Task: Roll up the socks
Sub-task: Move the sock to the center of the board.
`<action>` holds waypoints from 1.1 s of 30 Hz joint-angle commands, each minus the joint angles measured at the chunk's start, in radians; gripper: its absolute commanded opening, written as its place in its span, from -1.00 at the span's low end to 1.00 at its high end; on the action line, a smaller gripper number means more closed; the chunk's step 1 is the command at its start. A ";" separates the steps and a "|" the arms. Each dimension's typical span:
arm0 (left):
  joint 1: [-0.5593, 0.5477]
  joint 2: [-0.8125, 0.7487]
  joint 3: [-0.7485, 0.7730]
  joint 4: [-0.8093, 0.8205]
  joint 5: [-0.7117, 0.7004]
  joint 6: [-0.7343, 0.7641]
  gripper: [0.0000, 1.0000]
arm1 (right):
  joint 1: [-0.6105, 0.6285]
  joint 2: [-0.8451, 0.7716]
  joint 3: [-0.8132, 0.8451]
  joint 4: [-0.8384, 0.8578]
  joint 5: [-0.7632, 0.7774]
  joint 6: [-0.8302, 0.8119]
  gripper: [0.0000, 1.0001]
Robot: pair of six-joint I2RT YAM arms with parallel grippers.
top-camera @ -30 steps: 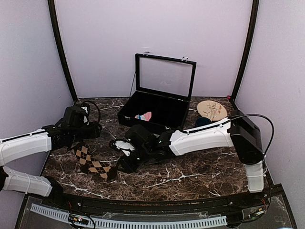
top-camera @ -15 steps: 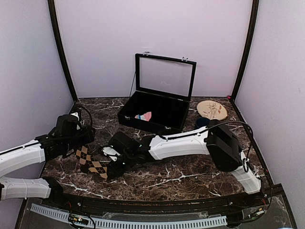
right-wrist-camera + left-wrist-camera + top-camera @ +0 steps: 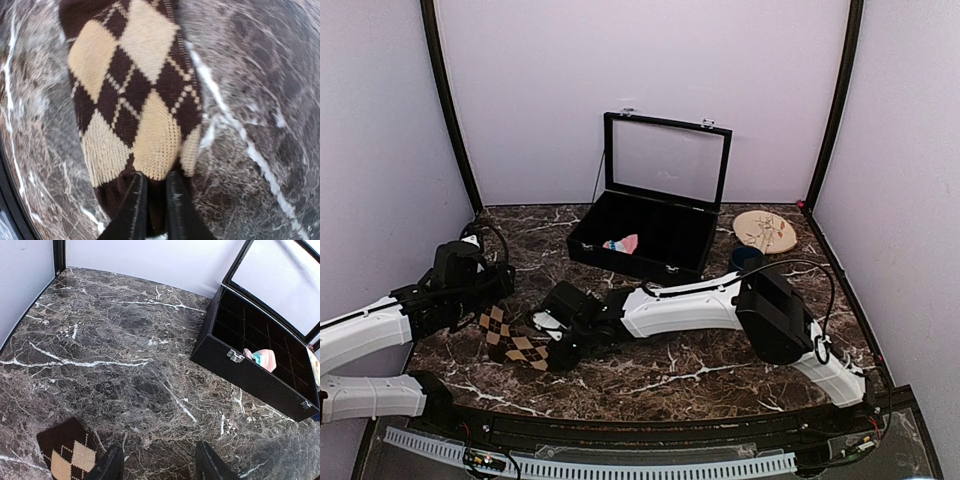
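Note:
The dark brown sock with tan argyle diamonds [image 3: 515, 345] lies flat at the front left of the marble table. My right gripper [image 3: 556, 347] reaches across to its near end, fingers pinched on the brown toe fabric [image 3: 155, 192]; the argyle sock [image 3: 135, 95] stretches away from them. My left gripper [image 3: 488, 298] hovers by the sock's far end, open with bare marble between its fingers [image 3: 160, 465]; a corner of the argyle sock [image 3: 67, 452] shows to its left. The pink sock [image 3: 622, 243] [image 3: 262, 358] lies inside the black box.
A black box [image 3: 650, 262] [image 3: 250, 377] with its glass lid up stands at the back centre. A round wooden disc [image 3: 765, 232] and a dark blue object [image 3: 745, 257] sit to its right. Purple walls close in the table.
My right arm has reached further left to the argyle sock's end and its jaws have closed on the fabric. My left arm has drawn back to the left.

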 commanded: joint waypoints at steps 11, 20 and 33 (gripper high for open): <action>-0.005 0.047 -0.023 -0.001 -0.010 -0.015 0.01 | -0.047 -0.175 -0.321 0.018 0.149 0.108 -1.00; -0.060 0.150 -0.030 0.059 0.006 0.016 0.01 | -0.071 -0.364 -0.594 0.065 0.207 0.202 -1.00; -0.185 0.446 0.033 0.160 0.004 0.067 0.01 | -0.073 -0.580 -0.903 0.062 0.257 0.262 -1.00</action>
